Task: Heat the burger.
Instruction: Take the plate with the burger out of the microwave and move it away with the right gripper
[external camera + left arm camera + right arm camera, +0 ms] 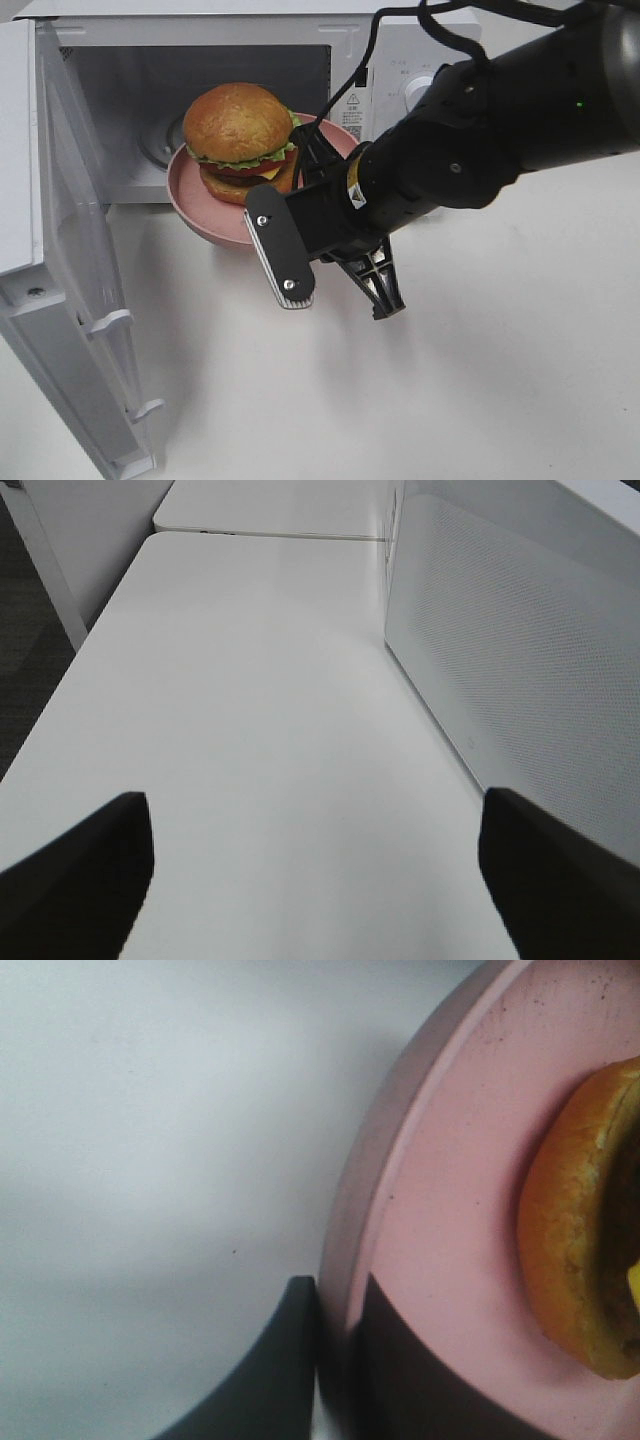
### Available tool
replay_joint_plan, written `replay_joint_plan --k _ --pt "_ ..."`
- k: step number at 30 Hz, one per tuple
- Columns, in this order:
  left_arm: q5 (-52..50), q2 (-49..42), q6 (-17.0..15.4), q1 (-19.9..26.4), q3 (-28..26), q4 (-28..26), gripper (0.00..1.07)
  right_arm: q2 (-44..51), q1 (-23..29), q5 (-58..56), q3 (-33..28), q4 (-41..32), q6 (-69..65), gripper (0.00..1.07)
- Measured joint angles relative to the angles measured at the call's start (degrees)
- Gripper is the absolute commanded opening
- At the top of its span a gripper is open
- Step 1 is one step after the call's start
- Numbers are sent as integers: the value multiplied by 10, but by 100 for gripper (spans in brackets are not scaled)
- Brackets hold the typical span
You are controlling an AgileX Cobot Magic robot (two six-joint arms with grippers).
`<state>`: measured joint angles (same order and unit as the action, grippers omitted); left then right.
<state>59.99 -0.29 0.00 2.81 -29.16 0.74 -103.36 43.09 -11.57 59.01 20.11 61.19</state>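
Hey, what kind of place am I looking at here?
Probably a lab mock-up of a kitchen, not a real one: an open white microwave on a bare white table, and a burger on a pink plate.

you have the burger (240,135) sitting on the plate (205,210), which hangs at the mouth of the microwave (400,60), half over the table (480,380). the microwave door (60,300) stands swung out to the left. the right gripper (340,1345) pinches the plate's rim from the right.
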Motion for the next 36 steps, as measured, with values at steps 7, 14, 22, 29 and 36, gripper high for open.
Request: replay_joint_plan --k 7,14,22,29,36 --pt "0 0 0 0 0 0 84 74 -1 9 -82 1 -11 0" --pt "0 0 0 0 0 0 84 125 -1 11 -129 1 -11 0" --pt "0 0 0 0 0 0 84 211 -1 5 -194 1 -11 0" --pt "0 0 0 0 0 0 84 282 -1 -42 -233 1 -13 0" --pt "0 0 0 0 0 0 84 364 -1 -90 -273 -1 -46 0"
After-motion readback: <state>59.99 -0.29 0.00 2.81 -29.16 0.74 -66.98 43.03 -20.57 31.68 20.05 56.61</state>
